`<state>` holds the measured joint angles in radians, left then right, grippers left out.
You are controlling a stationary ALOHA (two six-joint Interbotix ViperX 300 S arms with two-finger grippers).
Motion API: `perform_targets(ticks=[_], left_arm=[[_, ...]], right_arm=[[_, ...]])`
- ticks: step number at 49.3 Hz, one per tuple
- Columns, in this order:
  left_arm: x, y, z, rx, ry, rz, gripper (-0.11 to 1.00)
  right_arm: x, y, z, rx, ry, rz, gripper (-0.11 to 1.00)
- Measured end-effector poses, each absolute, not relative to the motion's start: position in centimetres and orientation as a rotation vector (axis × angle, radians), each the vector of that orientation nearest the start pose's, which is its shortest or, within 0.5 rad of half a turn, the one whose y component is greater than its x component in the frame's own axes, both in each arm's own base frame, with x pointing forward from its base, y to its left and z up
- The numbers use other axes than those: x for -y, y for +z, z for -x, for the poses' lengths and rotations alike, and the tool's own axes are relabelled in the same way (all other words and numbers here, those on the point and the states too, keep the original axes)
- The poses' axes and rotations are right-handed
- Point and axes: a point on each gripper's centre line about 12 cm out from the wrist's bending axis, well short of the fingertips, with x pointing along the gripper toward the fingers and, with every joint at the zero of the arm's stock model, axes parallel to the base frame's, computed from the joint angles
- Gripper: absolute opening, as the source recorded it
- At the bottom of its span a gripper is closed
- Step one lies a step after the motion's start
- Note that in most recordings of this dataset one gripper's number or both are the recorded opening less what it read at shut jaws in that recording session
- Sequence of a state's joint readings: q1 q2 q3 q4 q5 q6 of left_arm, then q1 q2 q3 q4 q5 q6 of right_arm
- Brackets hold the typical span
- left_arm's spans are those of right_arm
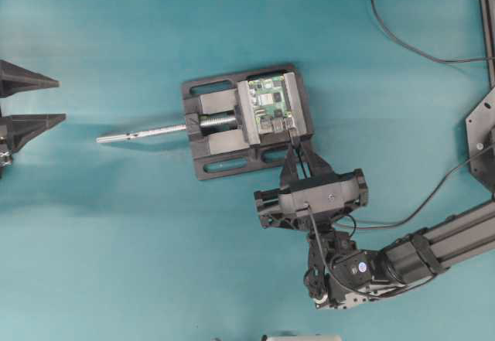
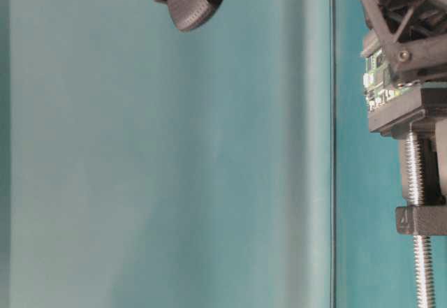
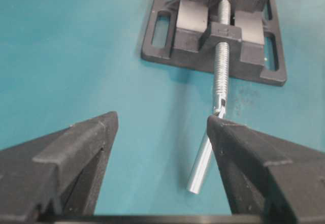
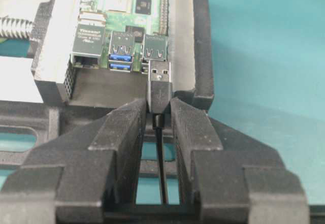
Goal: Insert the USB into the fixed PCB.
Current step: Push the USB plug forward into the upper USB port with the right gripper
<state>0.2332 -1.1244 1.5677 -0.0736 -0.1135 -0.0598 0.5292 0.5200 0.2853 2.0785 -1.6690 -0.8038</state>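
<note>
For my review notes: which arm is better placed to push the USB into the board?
Right. The right gripper already holds the USB at the fixed PCB ports; the left gripper is open, far off.

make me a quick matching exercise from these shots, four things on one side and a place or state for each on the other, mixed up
Things:
1. USB
2. fixed PCB
3. left pincer
4. screw rod

Places or states:
A. wide open, holding nothing
B. clamped in the black vise
C. pinched in the right pincer, metal tip at a port
D. sticking out of the vise toward the left pincer

Pairs: 1-C, 2-B, 3-A, 4-D
</note>
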Motion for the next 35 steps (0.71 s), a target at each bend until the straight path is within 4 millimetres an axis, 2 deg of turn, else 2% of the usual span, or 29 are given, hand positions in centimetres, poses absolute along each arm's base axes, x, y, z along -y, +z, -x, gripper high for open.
perform_targets(ticks=[35], left_arm=[[-3.28, 14.33, -13.4, -0.313, 0.261, 0.168, 0.85]], right_arm=[[-9.09, 10.95, -36.56, -0.309, -1.42, -0.082, 0.2]])
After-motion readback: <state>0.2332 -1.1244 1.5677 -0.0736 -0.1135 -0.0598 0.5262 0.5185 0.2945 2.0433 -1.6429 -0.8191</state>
